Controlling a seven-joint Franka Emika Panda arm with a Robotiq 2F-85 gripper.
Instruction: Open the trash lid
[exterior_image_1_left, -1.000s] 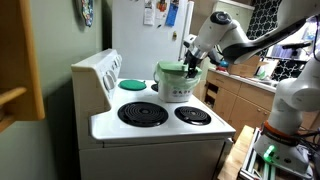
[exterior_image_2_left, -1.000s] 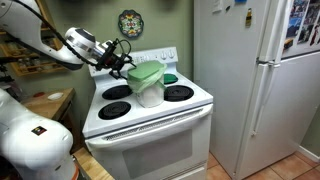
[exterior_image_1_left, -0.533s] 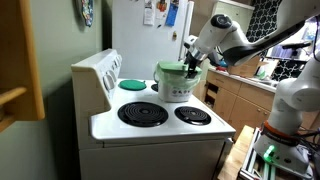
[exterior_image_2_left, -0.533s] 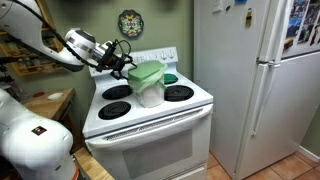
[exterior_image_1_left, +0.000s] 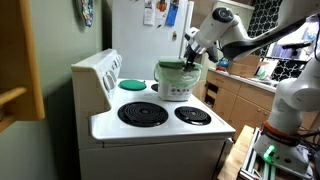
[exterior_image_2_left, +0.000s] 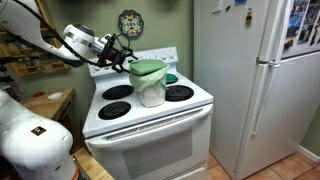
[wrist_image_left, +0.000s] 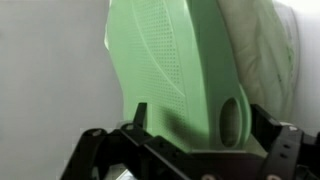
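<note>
The trash, a small white bin (exterior_image_1_left: 178, 88) (exterior_image_2_left: 151, 94), stands between the burners of the stove in both exterior views. Its green trash lid (exterior_image_1_left: 172, 67) (exterior_image_2_left: 148, 69) sits on top, tilted up on the gripper's side. My gripper (exterior_image_1_left: 192, 56) (exterior_image_2_left: 125, 58) is at the lid's edge. In the wrist view the lid (wrist_image_left: 170, 60) fills the middle. My gripper's fingers (wrist_image_left: 205, 125) are open on either side of its edge by an oval hole. The pale liner (wrist_image_left: 262, 50) shows behind it.
A flat teal disc (exterior_image_1_left: 133, 84) (exterior_image_2_left: 171, 78) lies on a back burner. Two front coil burners (exterior_image_1_left: 143, 114) (exterior_image_1_left: 192, 115) are bare. The stove's control panel (exterior_image_1_left: 100, 72) rises behind. A white fridge (exterior_image_2_left: 250, 80) stands beside the stove, and wooden cabinets (exterior_image_1_left: 235, 98) stand on its other side.
My gripper has risen a little, and the lid's side next to it has lifted with it, so the lid now tilts on the bin.
</note>
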